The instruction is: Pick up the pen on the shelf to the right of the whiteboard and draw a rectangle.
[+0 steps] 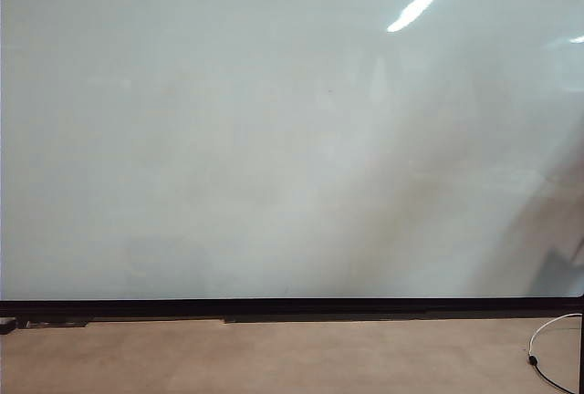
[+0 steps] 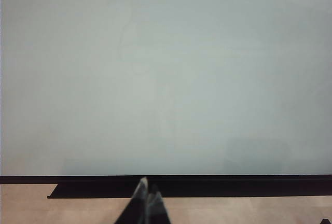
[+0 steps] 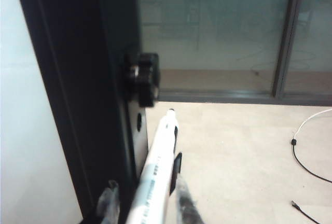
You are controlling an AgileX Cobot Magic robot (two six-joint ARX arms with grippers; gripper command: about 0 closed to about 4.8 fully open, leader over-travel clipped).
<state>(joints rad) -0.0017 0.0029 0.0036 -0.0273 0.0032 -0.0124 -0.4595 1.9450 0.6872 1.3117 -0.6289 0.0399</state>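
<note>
1. The right gripper (image 3: pixel 144 203), with its translucent grey fingertips (image 3: pixel 182 200), is part open around the slim white plastic pen (image 3: pixel 155 172), one finger on each side of the barrel, just beside the board's right edge.
2. The pen is smooth and round, with small dark print on it, and points away from the gripper along a black metal frame post (image 3: pixel 78 89).
3. A chunky black clamp-like fitting (image 3: pixel 143 76) juts from that post just beyond the pen's end.
4. The big glossy pale grey whiteboard (image 1: pixel 274 139) is bare, streaked with lamp glare, and edged below by a thin black strip.
5. A thin white and black cable (image 3: pixel 306 146) lies on the matte beige floor (image 3: pixel 233 151) to the right.
6. The left gripper (image 2: pixel 147 195) rests low near the board's bottom edge, its fingertips together.
</note>
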